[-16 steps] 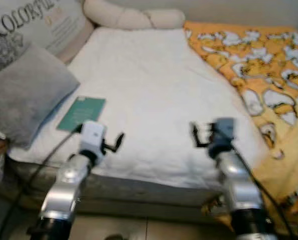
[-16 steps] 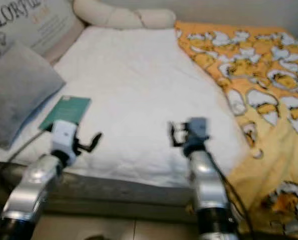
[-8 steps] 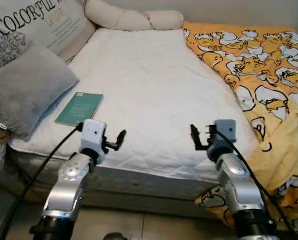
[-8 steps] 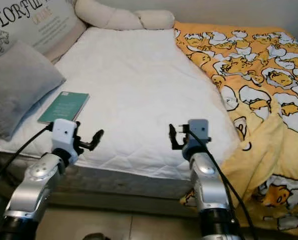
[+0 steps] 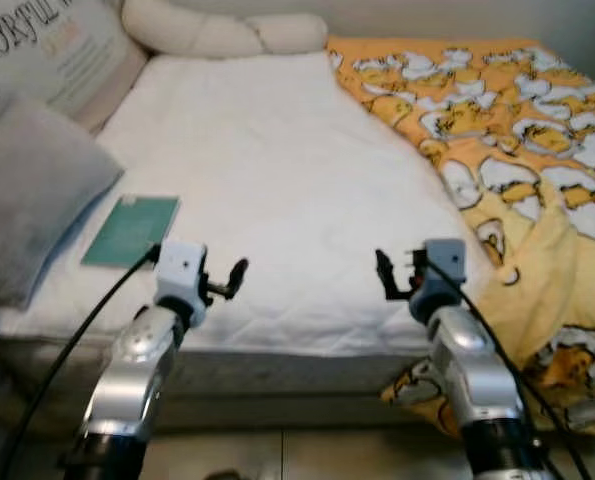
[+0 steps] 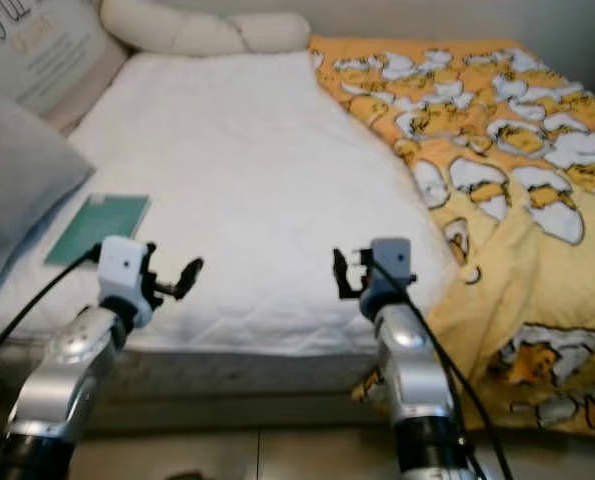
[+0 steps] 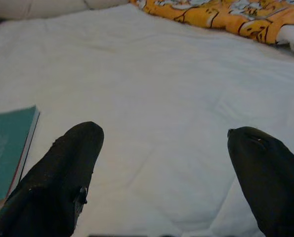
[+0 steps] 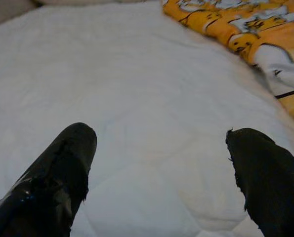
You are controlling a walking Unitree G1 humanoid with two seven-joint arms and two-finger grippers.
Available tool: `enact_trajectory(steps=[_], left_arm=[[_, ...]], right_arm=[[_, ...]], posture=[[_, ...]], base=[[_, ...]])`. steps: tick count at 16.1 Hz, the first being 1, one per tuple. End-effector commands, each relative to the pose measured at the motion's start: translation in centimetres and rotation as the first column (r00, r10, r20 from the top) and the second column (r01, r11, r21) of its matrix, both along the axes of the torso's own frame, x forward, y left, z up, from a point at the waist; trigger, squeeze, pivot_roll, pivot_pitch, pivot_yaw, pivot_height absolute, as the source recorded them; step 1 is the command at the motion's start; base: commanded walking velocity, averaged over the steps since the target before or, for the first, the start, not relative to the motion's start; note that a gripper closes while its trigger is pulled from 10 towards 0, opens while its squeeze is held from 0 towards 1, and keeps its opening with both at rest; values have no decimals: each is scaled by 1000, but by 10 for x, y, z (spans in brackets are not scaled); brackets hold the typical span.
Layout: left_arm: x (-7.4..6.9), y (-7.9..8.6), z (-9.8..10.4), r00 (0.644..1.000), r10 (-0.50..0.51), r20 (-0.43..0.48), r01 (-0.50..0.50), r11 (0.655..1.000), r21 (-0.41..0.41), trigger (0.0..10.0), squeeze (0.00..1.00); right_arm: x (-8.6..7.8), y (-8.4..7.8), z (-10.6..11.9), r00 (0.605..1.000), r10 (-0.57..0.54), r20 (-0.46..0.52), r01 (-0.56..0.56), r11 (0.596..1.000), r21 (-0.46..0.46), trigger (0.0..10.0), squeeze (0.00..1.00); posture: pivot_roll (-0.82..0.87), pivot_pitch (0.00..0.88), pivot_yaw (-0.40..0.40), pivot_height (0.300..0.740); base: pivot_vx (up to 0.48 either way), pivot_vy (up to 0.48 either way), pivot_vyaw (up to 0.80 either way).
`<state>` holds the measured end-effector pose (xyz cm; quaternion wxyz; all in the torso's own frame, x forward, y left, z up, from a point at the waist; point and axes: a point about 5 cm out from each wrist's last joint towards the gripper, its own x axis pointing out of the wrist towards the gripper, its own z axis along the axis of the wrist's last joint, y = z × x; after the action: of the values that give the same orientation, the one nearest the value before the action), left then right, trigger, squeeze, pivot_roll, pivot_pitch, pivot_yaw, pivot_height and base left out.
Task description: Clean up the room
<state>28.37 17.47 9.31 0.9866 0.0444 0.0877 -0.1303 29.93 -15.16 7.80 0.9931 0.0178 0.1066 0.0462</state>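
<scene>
I hold both pincers over the near edge of the bed. Left pincer: fingers spread wide, nothing held. Right pincer: fingers spread wide, nothing held. The green book lies flat on the white mattress, beside the grey pillow, just beyond my left pincer.

Head views soft with motion blur — quilting on the white mattress barely reads. Printed pillow cut by the top-left edge, large lettering only partial but readable. Grey pillow runs off the left edge. Teal book: cover text too small to tell; in the left wrist view it is cropped at the frame edge. Yellow patterned blanket cut by the right edge — its lower folds sit behind the right arm. Both arms are cropped at the bottom.
</scene>
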Motion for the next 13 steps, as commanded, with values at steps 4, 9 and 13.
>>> enact_trajectory(steps=[4,9,13], left_arm=[[2,-5,4,1000,-26,9,26,1000,-3,10000,467],[3,-4,4,1000,-25,10,25,1000,2,10000,447],[3,-4,4,1000,-26,11,26,1000,9,10000,443]], right_arm=[[1,-7,0,1000,-28,-10,28,1000,0,10000,1000],[2,-4,3,1000,4,9,-4,1000,-24,10000,141],[2,0,2,998,68,-4,-68,996,-54,10000,0]], posture=[[97,0,26,740],[100,0,24,740],[100,0,24,740]], base=[[296,0,-780],[333,0,-461],[336,0,0]])
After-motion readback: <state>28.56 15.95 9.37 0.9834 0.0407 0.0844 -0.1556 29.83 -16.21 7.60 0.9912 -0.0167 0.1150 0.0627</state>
